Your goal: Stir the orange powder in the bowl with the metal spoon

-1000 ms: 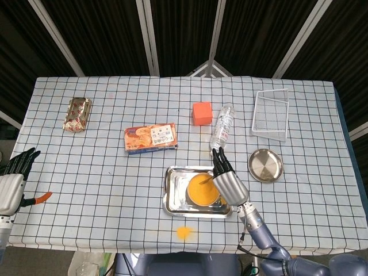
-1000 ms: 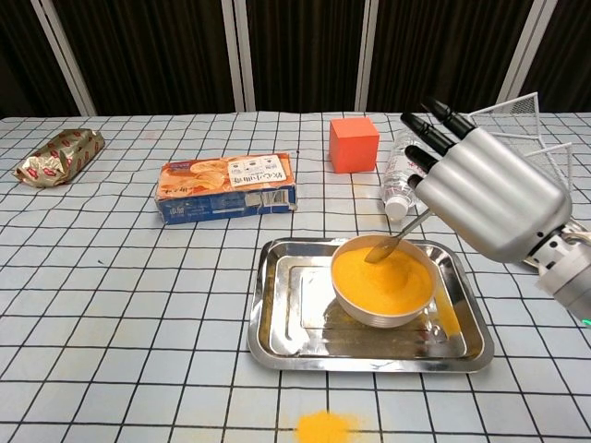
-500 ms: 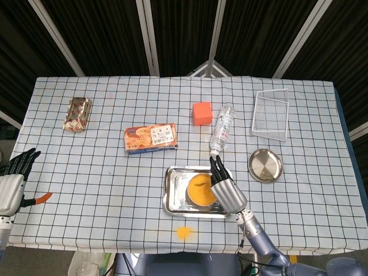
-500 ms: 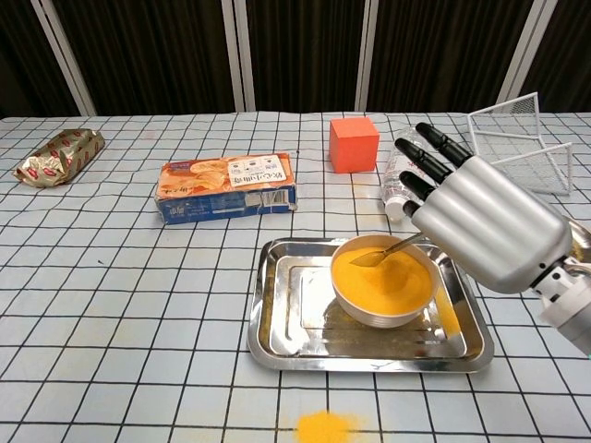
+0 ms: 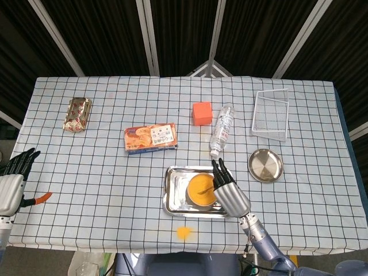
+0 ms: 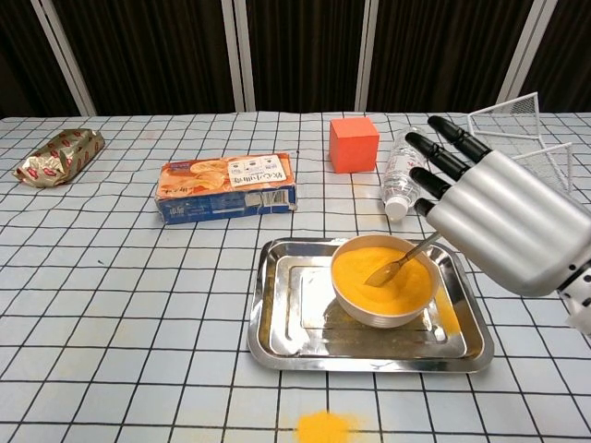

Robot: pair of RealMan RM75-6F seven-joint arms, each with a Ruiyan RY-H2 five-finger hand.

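Spoon (image 6: pixel 399 265) gripped by right hand (image 6: pixel 503 226), its tip dipped into orange powder (image 6: pixel 377 270) in the bowl (image 6: pixel 384 280).
Judged thin, stiff and slick: hold high on the handle. Powder is loose and spills easily; bowl sits in the tray (image 6: pixel 288 323). Left hand (image 5: pixel 12 183) hangs open far left of the tray.

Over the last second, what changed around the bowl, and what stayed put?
The right hand kept hold of the metal spoon and swept its tip from the bowl's far side to the middle of the orange powder. Bowl, tray, spilled powder and left hand stayed put.
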